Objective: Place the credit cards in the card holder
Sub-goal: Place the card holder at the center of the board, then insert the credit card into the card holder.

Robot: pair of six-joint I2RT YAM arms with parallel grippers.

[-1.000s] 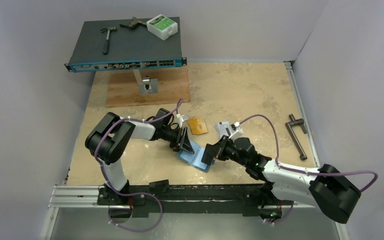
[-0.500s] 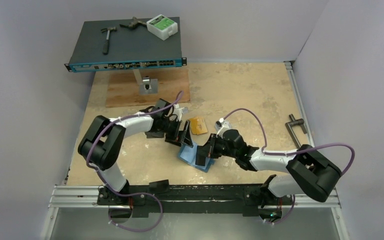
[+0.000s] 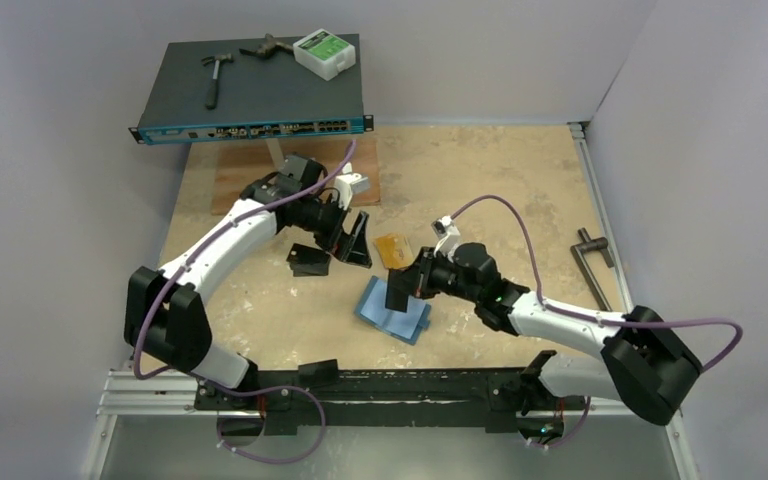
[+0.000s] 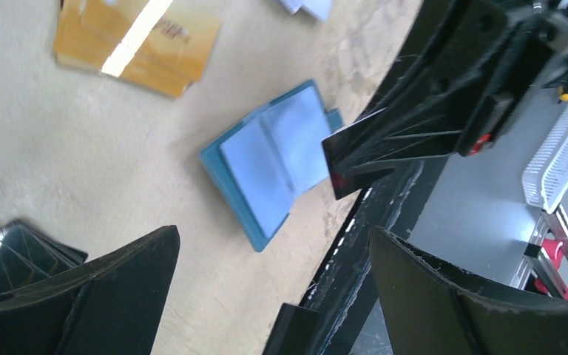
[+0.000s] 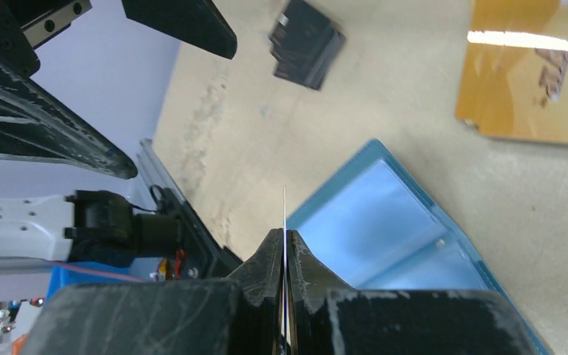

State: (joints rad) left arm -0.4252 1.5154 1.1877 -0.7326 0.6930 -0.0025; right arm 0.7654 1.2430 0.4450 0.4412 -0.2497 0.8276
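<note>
The teal card holder (image 3: pixel 393 312) lies open on the table, its pale pockets facing up (image 4: pixel 274 163) (image 5: pixel 384 237). My right gripper (image 3: pixel 402 290) hangs well above its back edge, shut (image 5: pixel 285 240) on a thin credit card (image 5: pixel 285 211) seen edge-on. Orange-gold credit cards (image 3: pixel 394 250) (image 4: pixel 137 41) (image 5: pixel 532 81) lie just behind the holder. A pale card's corner (image 4: pixel 307 6) shows at the top edge. My left gripper (image 3: pixel 352 240) (image 4: pixel 272 235) is raised behind and left of the holder, open and empty.
A black folded object (image 3: pixel 310 260) (image 5: pixel 307 44) lies left of the cards under my left arm. At the back left a network switch (image 3: pixel 250 95) carries a hammer and a white box, with a wooden board (image 3: pixel 290 175) in front. A black handle tool (image 3: pixel 595 265) lies at the right.
My left gripper opened, let go of the card holder and drew back to the upper left. The holder now lies flat. My right gripper moved left over it with the card.
</note>
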